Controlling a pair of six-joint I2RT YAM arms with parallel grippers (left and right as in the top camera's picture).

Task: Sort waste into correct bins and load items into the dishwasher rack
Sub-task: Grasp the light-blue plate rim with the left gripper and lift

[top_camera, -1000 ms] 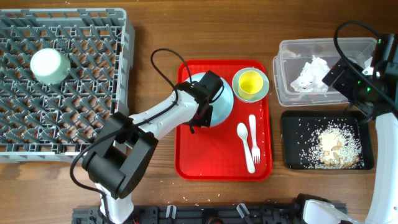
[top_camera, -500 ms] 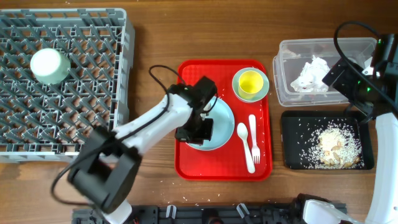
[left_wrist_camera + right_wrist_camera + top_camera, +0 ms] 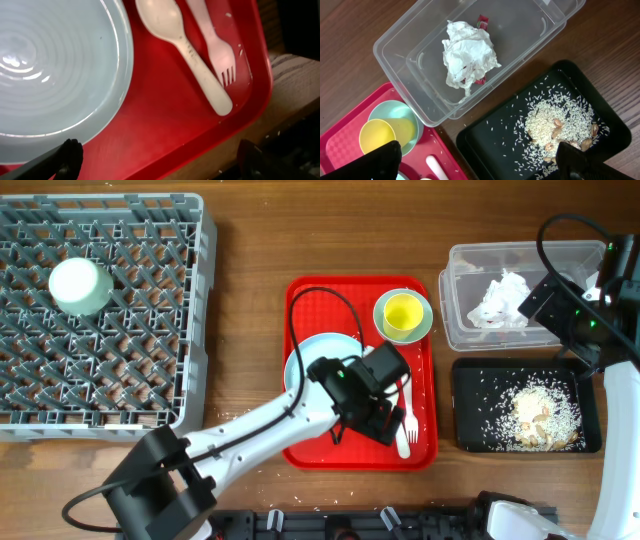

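Observation:
A pale blue-green plate (image 3: 318,363) (image 3: 55,75) lies flat on the red serving tray (image 3: 350,448). My left gripper (image 3: 388,423) (image 3: 162,161) hovers open over the tray's front right part with nothing between its fingers. The white spoon (image 3: 185,47) and fork (image 3: 216,47) lie just beyond it. A yellow cup (image 3: 403,313) sits in a bowl (image 3: 402,117) at the tray's back. My right gripper (image 3: 548,298) (image 3: 482,162) hangs open and empty above the bins. Crumpled tissue (image 3: 467,57) and a red wrapper (image 3: 482,21) lie in the clear tub (image 3: 470,330). Rice and scraps (image 3: 560,120) lie in the black tray (image 3: 470,430).
The grey dishwasher rack (image 3: 150,340) fills the left of the table and holds one upturned pale bowl (image 3: 80,285). Loose rice grains dot the wood near the red tray's front edge. The left arm's cable (image 3: 320,295) loops over the plate.
The left gripper let go of the plate, which went from tilted to lying flat on the red tray. The gripper opened wide and moved right and toward the front. The right arm stayed still.

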